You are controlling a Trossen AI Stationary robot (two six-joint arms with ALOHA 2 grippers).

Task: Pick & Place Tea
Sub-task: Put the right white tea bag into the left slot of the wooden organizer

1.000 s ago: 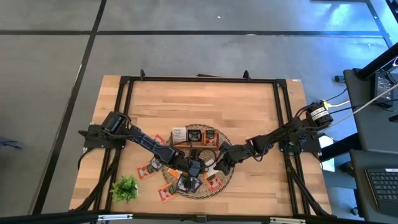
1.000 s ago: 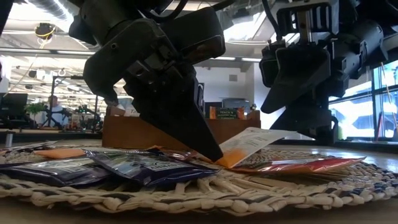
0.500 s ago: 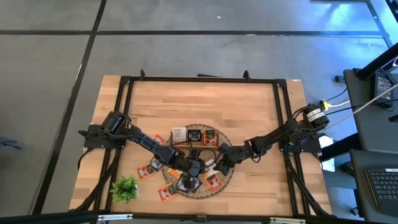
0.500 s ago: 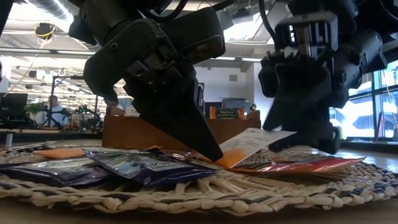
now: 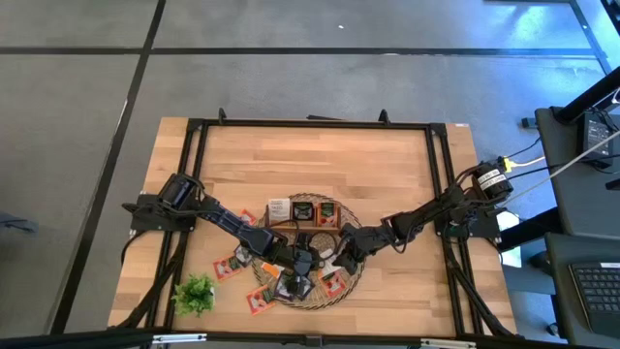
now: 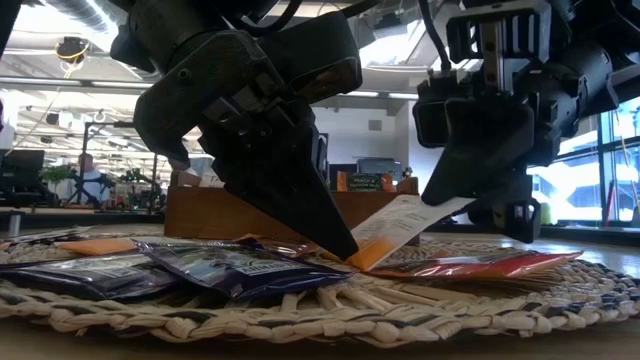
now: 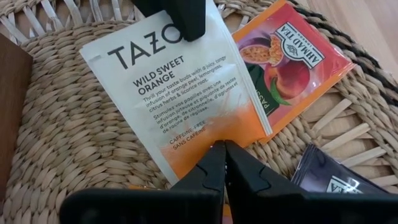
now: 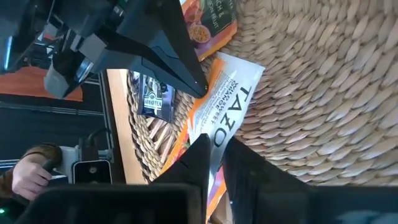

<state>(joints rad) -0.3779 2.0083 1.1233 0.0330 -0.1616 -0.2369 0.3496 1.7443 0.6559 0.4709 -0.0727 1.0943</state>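
On wicker mat (image 7: pixel 68 130), white-orange sachet (image 7: pixel 186 93): R jaws grip top edge, L jaws shut, pinning bottom.

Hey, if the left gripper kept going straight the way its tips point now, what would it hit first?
Most likely the white-and-orange tea sachet: the shut left gripper already has its tips at that sachet's orange end, pressing toward the wicker mat beneath. The right gripper is clamped on the sachet's other end.

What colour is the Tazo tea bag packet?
The Tazo sachet is white fading to orange at one end, clearest in the left wrist view.
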